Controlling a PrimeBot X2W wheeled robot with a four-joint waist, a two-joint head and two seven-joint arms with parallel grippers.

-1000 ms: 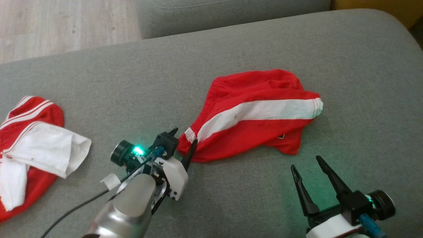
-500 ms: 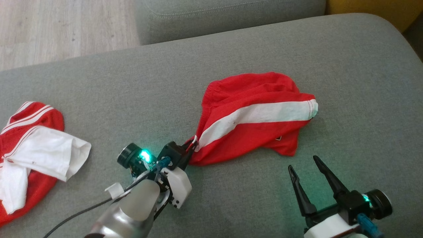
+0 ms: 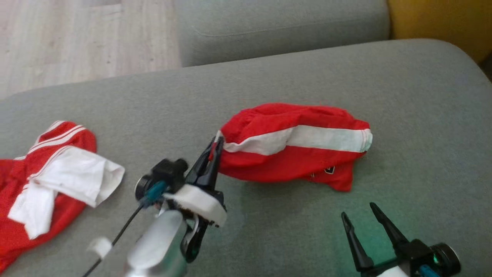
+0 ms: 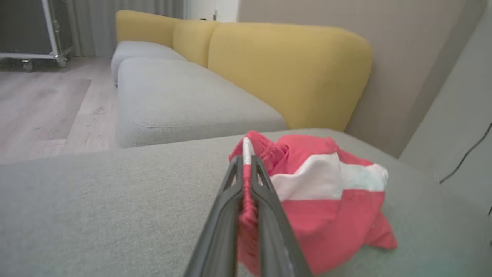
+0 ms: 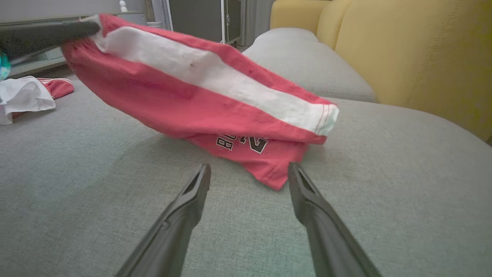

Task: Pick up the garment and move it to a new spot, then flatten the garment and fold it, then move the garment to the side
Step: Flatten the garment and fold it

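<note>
While our L gripper [image 3: 216,145] clamps the gathered edge of the red-white garment [image 3: 296,154], raised off the grey cushion [image 3: 269,80] near its middle, our R gripper [image 3: 357,211] hangs w/ jaws apart by the front edge; a second garment [image 3: 57,173] lies at the left edge.

Garment [image 3: 296,148] on the sofa cushion [image 3: 423,96], one edge between the left fingers [image 3: 209,165], the rest lying right of them and just beyond the right fingers [image 3: 387,227], another garment [image 3: 50,181] well left of the left fingers
</note>
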